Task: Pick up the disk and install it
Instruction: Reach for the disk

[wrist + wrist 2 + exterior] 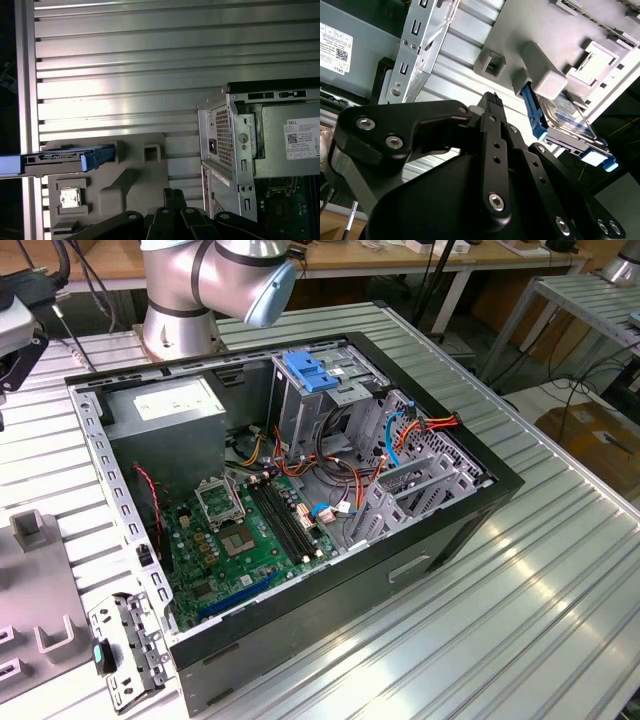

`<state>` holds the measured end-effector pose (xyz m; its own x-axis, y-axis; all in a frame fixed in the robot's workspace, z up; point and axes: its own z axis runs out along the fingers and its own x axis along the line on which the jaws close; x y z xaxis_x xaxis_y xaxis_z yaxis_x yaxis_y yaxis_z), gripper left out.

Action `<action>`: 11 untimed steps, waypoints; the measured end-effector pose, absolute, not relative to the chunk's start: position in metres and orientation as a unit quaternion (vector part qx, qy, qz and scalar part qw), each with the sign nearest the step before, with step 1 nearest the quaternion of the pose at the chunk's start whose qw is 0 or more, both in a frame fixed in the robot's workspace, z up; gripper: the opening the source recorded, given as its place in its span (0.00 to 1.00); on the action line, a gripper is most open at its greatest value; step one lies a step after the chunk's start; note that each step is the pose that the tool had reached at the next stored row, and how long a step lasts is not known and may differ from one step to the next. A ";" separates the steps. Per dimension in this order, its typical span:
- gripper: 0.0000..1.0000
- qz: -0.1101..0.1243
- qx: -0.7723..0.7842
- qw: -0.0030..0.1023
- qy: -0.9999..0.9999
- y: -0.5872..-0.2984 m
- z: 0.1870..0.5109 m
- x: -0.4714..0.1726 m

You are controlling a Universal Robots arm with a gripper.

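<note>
Hovering over the ribbed aluminium table [125,65], my black two-fingered pincer [174,193] has its tips drawn together with nothing between them, and its dark linkages spread out behind them in both wrist views. It touches nothing.

Nearest to it lies the pale grey moulded fixture plate [131,175], flat on the table. The flat dark disk in its bright blue plastic carrier frame [65,159] rests in that plate, on the side farthest from the computer and well apart from my tips. In the second wrist view the disk [570,117] sits just beside a raised grey block of the plate. A small silver square chip [69,197] lies in a pocket of the same plate, near the disk.

Beyond the plate stands the open black computer case [420,530], lying on its side on the table. In the exterior view, a grey metal power supply box [165,405] fills its far left corner, a green motherboard [240,540] covers the near floor, and a tall grey drive cage topped with a ribbed blue clip [310,370] rises at the far side.
</note>
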<state>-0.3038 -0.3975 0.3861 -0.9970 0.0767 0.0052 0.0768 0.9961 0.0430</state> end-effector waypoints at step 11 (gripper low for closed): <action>0.11 -0.022 -0.038 0.002 -0.999 -0.397 0.386 -0.310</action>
